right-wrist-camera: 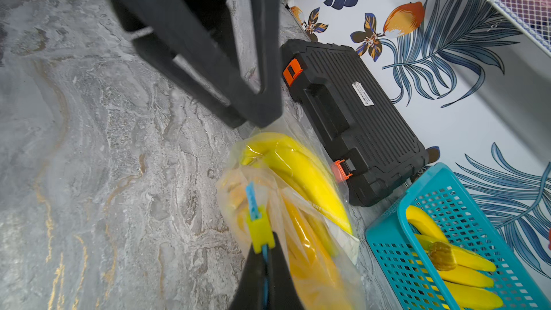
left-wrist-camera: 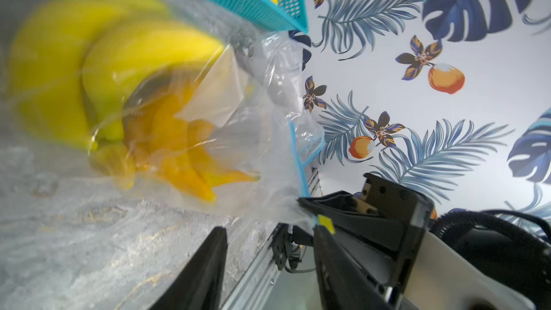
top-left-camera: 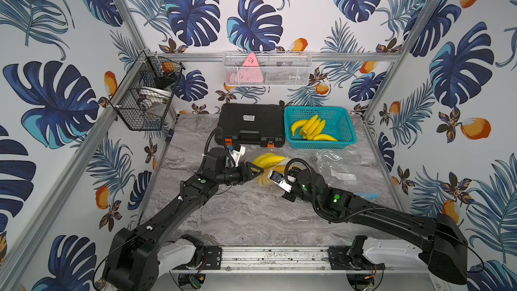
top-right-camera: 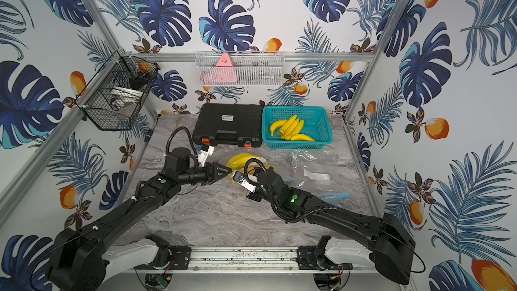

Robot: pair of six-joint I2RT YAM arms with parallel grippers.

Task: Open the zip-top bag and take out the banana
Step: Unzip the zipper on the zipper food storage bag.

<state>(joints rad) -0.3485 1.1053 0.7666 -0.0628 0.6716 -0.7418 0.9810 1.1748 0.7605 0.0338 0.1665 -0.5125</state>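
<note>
A clear zip-top bag (right-wrist-camera: 316,251) with a blue zip strip lies mid-table, and the yellow banana bunch (top-left-camera: 269,160) (top-right-camera: 240,159) (right-wrist-camera: 301,171) (left-wrist-camera: 134,55) sits inside it. My right gripper (right-wrist-camera: 265,253) is shut on the blue zip strip just behind the yellow slider (right-wrist-camera: 261,231) (left-wrist-camera: 325,222). The bag's mouth end is lifted off the table there. My left gripper (top-left-camera: 256,170) (top-right-camera: 224,171) (left-wrist-camera: 269,234) is open, with nothing between its fingers. Its fingertips (left-wrist-camera: 322,234) are still short of the slider. In both top views the right fingers are hidden under the wrist camera.
A teal basket (top-left-camera: 343,127) (top-right-camera: 321,128) holding loose bananas stands at the back right, next to a black case (top-left-camera: 251,123) (top-right-camera: 229,123). Empty clear bags (top-left-camera: 338,166) lie on the right of the marble table. Wire baskets hang on the left and back walls.
</note>
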